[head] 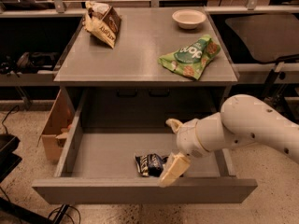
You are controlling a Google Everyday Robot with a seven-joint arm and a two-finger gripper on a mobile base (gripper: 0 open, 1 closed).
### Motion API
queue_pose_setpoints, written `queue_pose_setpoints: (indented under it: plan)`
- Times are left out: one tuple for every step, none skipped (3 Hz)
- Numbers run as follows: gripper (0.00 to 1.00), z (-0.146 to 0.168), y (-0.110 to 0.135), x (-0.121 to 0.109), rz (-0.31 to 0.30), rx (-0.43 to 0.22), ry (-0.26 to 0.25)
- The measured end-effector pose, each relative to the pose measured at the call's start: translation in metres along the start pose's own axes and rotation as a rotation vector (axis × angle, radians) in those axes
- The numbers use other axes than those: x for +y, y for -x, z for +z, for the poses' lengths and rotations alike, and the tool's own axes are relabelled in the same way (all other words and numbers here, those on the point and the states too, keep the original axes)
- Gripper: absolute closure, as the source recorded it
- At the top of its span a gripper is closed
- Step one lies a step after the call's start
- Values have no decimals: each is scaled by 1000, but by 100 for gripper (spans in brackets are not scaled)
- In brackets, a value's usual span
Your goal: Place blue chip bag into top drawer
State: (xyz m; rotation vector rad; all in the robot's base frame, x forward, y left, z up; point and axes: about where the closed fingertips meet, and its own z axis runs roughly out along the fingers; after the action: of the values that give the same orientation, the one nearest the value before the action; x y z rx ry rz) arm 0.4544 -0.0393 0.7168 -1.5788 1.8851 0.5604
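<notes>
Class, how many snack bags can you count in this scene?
3: tan-and-brown bag back left on the cabinet top, green bag at its right, blue chip bag in the top drawer beside the open end effector.

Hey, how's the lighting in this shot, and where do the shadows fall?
Camera view: warm, dim overhead light, brightest on the cabinet top. Camera view: its overhang shadows the back of the top drawer; the blue chip bag reads dark on the drawer floor beside the open gripper, which is over the drawer's front right.
</notes>
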Motion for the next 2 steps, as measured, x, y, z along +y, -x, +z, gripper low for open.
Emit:
queue_pose_setpoints:
  plan:
    - [0, -112, 23, 2, -3, 90, -107]
    - [0, -219, 58, 9, -16, 195, -228]
